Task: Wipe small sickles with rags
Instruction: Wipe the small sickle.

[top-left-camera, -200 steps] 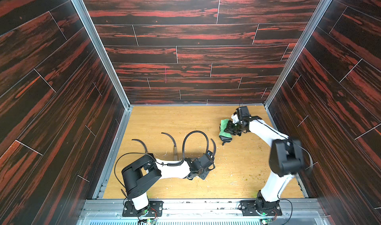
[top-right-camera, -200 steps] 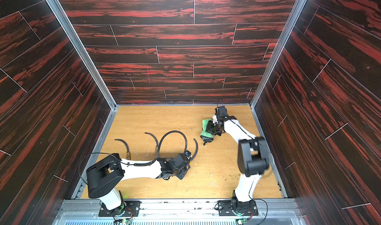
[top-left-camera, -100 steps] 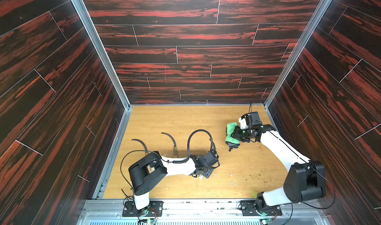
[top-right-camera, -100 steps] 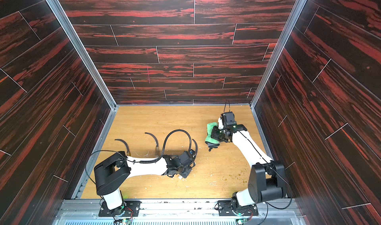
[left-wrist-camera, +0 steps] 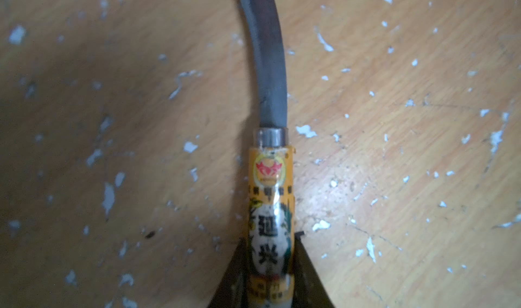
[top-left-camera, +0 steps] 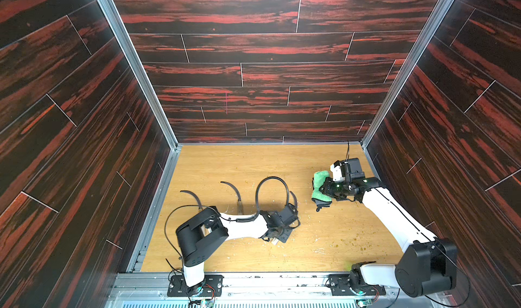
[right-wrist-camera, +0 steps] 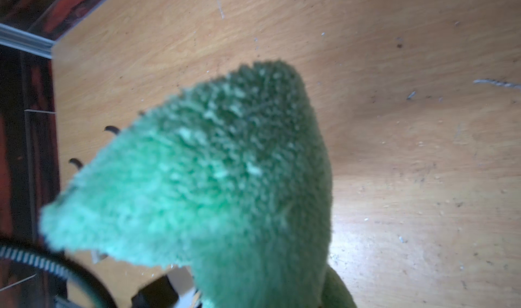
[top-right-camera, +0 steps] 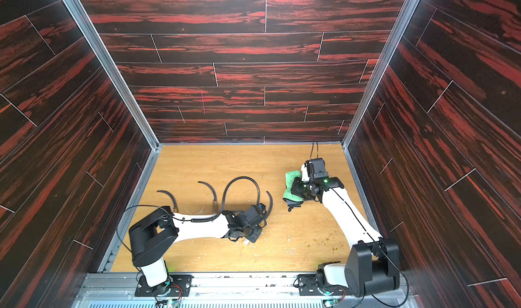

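My left gripper [left-wrist-camera: 270,281] is shut on the labelled wooden handle [left-wrist-camera: 270,222] of a small sickle, whose dark curved blade [left-wrist-camera: 270,67] runs out low over the wooden floor. In both top views that blade [top-left-camera: 294,201] [top-right-camera: 270,201] curves away from the left gripper [top-left-camera: 279,230]. Two more small sickles [top-left-camera: 191,196] [top-left-camera: 234,189] lie to its left, also in a top view [top-right-camera: 166,195] [top-right-camera: 208,188]. The right gripper [top-left-camera: 324,191] is shut on the green rag [top-left-camera: 320,184] [right-wrist-camera: 225,179], which hides its fingers and hangs off the floor to the right of the held blade.
A black ribbed cable [top-left-camera: 270,179] loops up from the left arm between the sickles. The wooden floor [top-left-camera: 324,236] carries pale flakes and yellowish crumbs. Dark panelled walls [top-left-camera: 451,179] enclose three sides, and the right arm stands near the right wall.
The right gripper has carried the rag a little right and nearer, and its elbow has swung down towards the front. The left gripper shifted slightly at the sickle handle.
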Motion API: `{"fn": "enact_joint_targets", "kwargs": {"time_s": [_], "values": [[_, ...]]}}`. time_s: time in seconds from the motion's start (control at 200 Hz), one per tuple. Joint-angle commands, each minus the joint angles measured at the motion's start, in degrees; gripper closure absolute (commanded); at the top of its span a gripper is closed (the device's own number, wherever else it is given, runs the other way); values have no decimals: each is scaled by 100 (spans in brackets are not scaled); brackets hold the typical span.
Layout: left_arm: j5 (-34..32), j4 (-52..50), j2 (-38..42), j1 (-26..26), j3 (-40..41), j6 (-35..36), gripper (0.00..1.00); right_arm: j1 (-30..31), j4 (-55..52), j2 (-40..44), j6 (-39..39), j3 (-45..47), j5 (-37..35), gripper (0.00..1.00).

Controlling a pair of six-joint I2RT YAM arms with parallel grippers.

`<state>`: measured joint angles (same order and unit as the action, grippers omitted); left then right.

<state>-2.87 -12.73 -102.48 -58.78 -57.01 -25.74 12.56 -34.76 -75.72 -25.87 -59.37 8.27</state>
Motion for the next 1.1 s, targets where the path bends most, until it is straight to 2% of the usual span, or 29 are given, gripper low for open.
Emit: {"fn": "enact_joint_targets", "kwargs": {"time_s": [0.0, 0.1, 0.225, 0.426, 0.621, 0.897, 1.092], "values": [[383, 801, 933, 490, 464, -704, 100, 16, 297, 370, -33, 235, 556, 100], [689, 1835, 1394, 863, 772, -1202, 100, 4, 594, 543, -206, 424, 991, 100], [1224, 3186, 1577, 1060, 939, -1796, 100, -3, 1111, 655, -502, 642, 1659, 100], [1953, 5477, 1249, 1314, 1187, -2981, 100, -11, 1746, 616, -709, 731, 2352, 100], [2244, 7369, 725, 1395, 1347, -3766, 100, -87, 1773, 465, -633, 511, 2530, 100], [2378, 9321, -249, 1417, 1287, -4621, 100, -119, 1699, 189, -433, 125, 2822, 100], [2617, 9355, -319, 1421, 1101, -4626, 100, -116, 1769, -188, -380, -81, 2788, 100]]}}
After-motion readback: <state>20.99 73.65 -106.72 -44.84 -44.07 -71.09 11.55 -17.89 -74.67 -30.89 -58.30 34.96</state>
